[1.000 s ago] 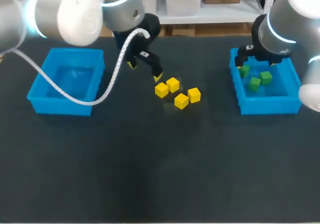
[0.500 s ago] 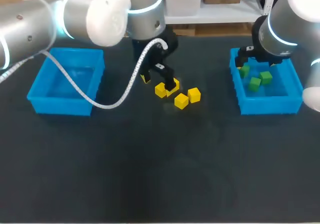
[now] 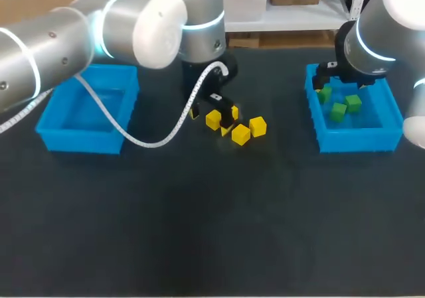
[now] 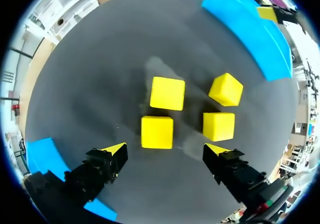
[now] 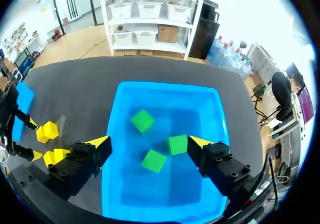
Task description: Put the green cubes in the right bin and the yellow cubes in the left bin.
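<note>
Pickup step in hand: left gripper [image 4: 165, 148], fingers spread, poised over nearest yellow cube [image 4: 157, 131]; next: lower, pinch, carry to left bin [image 3: 83, 142]. Right gripper [image 5: 148, 143] spread over right bin [image 5: 165, 86].

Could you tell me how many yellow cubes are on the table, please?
4: yellow cubes ahead of the left gripper, jaws open, and two more farther on, all on the table. None seems hidden.

On the table [image 3: 199, 231] there are four yellow cubes [image 4: 157, 132], three green cubes [image 5: 142, 120] and two blue bins [image 3: 80, 141]: one left bin [image 3: 50, 122] and one right bin [image 3: 352, 142].
</note>
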You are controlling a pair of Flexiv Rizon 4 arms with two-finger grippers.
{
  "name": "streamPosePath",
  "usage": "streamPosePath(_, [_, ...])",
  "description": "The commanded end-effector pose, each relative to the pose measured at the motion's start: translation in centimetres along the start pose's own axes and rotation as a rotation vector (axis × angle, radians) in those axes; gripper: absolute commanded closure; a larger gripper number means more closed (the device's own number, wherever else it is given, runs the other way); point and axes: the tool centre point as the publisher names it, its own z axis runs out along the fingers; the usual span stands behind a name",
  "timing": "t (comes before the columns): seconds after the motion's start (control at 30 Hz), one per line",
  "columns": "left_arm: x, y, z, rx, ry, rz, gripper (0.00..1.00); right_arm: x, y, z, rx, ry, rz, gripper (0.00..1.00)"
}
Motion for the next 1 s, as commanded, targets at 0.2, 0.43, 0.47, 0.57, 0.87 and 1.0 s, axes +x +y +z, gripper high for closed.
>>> streamPosePath(0.2, [-0.7, 0.6, 1.0, -0.035, 0.039, -0.021, 0.15, 0.2, 0.0, -0.1, 0.003, -0.006, 0.001, 0.0])
streamPosePath(0.43, [-0.5, 0.7, 1.6, -0.058, 0.009, -0.054, 1.0, 0.2, 0.0, -0.1, 0.003, -0.006, 0.001, 0.0])
streamPosePath(0.47, [-0.4, 0.7, 1.6, -0.059, 0.007, -0.055, 1.0, 0.2, 0.0, -0.1, 0.003, -0.006, 0.001, 0.0])
streamPosePath(0.57, [-0.3, 0.7, 1.7, -0.057, 0.001, -0.057, 1.0, 0.2, 0.0, -0.1, 0.003, -0.006, 0.001, 0.0])
streamPosePath(0.87, [0.4, 1.3, 0.9, -0.063, -0.048, -0.089, 1.0, 0.2, 0.0, -0.1, 0.003, -0.006, 0.001, 0.0])
streamPosePath(1.0, [0.9, 1.7, -1.4, -0.116, -0.105, -0.092, 1.0, 0.2, 0.0, -0.1, 0.003, -0.006, 0.001, 0.0])
